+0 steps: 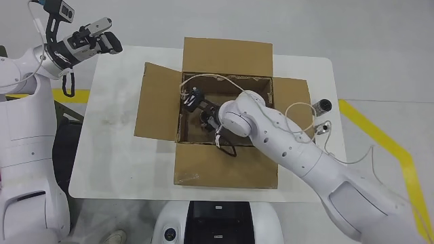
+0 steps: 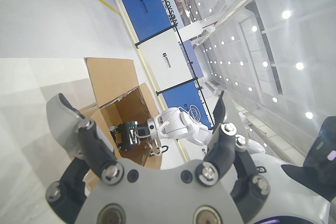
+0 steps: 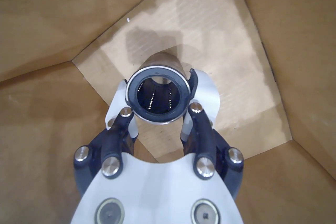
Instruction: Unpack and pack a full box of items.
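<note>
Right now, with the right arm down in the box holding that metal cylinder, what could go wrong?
The metal cylinder is smooth and round, so it may slip or pivot in the pinch of the right gripper. The white cable looped over the open cardboard box might snag on a wall or flap when the arm lifts.

The brown cardboard box (image 1: 227,169) sits mid-table, its four flaps folded out. Inside, toward its left side, my right gripper (image 3: 160,93) pinches a steel bearing (image 3: 157,116) (hollow, black-rimmed, ball rows within) just above the floor.
</note>
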You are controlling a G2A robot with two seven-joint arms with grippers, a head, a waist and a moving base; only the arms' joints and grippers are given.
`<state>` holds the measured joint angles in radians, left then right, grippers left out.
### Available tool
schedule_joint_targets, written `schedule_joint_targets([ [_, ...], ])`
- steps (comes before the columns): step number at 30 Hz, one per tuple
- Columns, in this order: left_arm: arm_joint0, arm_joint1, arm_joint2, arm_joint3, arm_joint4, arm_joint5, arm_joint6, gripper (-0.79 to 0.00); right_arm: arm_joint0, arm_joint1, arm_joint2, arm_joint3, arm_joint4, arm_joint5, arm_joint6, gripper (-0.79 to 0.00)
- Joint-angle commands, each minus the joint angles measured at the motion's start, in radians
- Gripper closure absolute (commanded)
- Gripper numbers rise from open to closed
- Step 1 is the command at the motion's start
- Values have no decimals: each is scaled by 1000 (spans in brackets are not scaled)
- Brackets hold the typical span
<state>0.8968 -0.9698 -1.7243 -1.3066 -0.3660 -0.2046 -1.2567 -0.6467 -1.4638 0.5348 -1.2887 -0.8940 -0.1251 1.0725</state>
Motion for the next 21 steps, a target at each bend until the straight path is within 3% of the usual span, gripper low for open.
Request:
schedule_joint_targets([
  [1, 0, 0, 0, 0, 0, 0, 0, -785, -5, 6, 18, -26, -5, -3, 15, 0],
  [21, 0, 0, 0, 0, 0, 0, 0, -785, -168, 103, 304, -500, -18, -5, 254, 0],
])
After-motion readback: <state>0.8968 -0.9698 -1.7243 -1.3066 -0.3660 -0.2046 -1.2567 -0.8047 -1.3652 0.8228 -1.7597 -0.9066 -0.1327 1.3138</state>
